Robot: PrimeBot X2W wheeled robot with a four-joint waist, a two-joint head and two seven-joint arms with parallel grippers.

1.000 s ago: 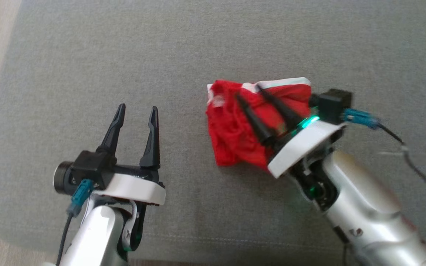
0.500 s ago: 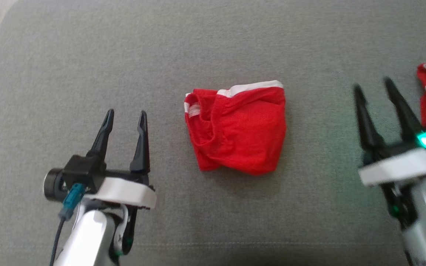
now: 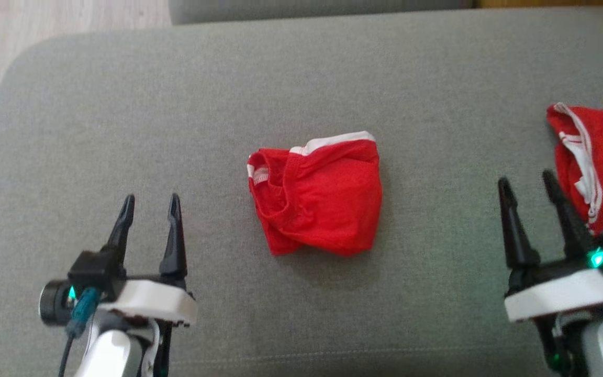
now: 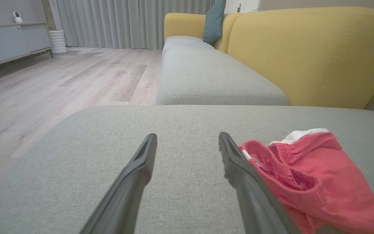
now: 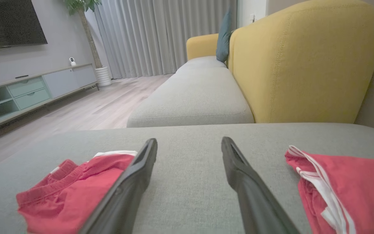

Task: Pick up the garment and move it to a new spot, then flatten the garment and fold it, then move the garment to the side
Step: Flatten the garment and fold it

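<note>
The garment (image 3: 317, 199) is a small red piece of knitted cloth with a white band. It looks light, soft and limp, so it will probably sag and lose its form when it is lifted. It lies in a crumpled heap near the middle of the grey sofa cushion (image 3: 301, 78). The white band along its far edge seems the firmest place to take hold, or else a raised fold on top. The left gripper (image 3: 151, 199) is to the left of the heap and a little nearer to the robot. Its fingers are moderately apart and hold nothing. The right gripper (image 3: 525, 179) is farther off on the right, also parted and empty. A second red garment (image 3: 600, 162) lies just beside it, at the right edge.
</note>
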